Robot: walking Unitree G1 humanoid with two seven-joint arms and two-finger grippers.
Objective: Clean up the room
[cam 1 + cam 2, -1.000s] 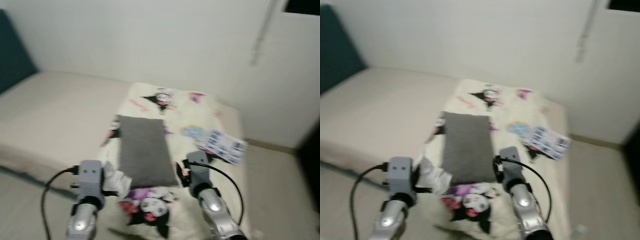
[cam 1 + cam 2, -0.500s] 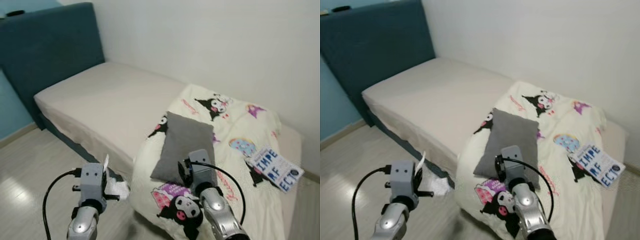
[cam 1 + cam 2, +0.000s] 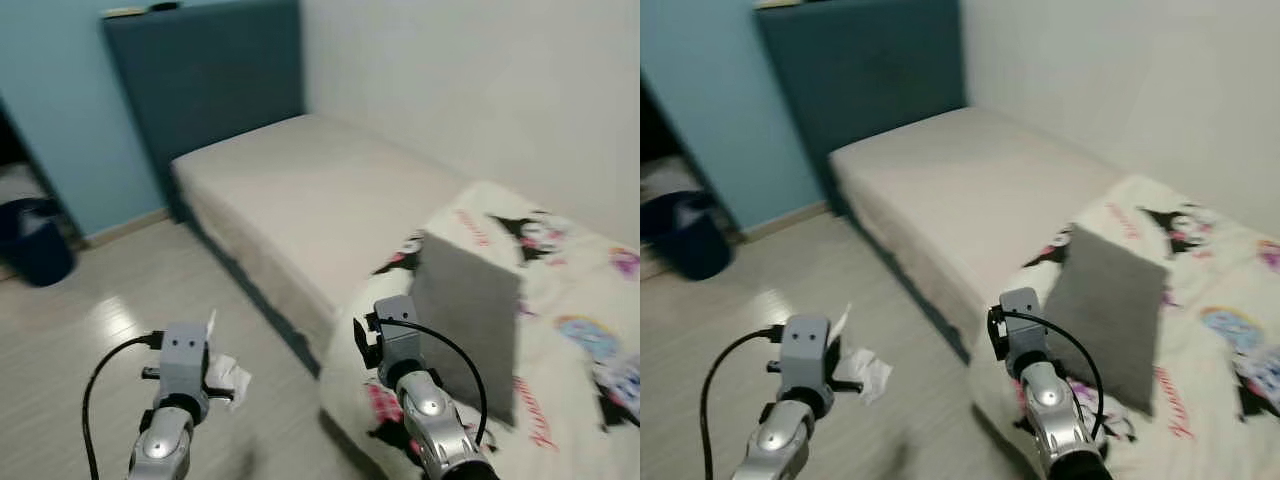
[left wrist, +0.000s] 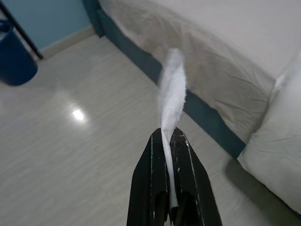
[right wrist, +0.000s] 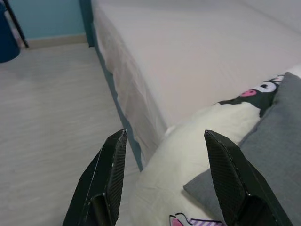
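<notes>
My left gripper [image 4: 167, 134] is shut on a crumpled white tissue [image 4: 171, 89], which sticks up past its fingertips; in the left eye view the tissue [image 3: 230, 377] hangs over the pale wood floor [image 3: 110, 320]. My right gripper [image 5: 164, 135] is open with nothing between its fingers, held by the bed's side near the grey pillow [image 3: 470, 300]. A dark blue bin [image 3: 35, 240] stands on the floor at the far left by the blue wall.
A bed [image 3: 330, 190] with a beige sheet and dark blue headboard [image 3: 210, 80] runs along the white wall. A cream cartoon-print blanket [image 3: 580, 300] covers its near end, under the pillow. Open floor lies between me and the bin.
The camera has swung left: the bed and pillow have shifted right, the book is now only partly in the picture at the right edge, and the blue wall and bin have come into view. Both grippers are held as before.
</notes>
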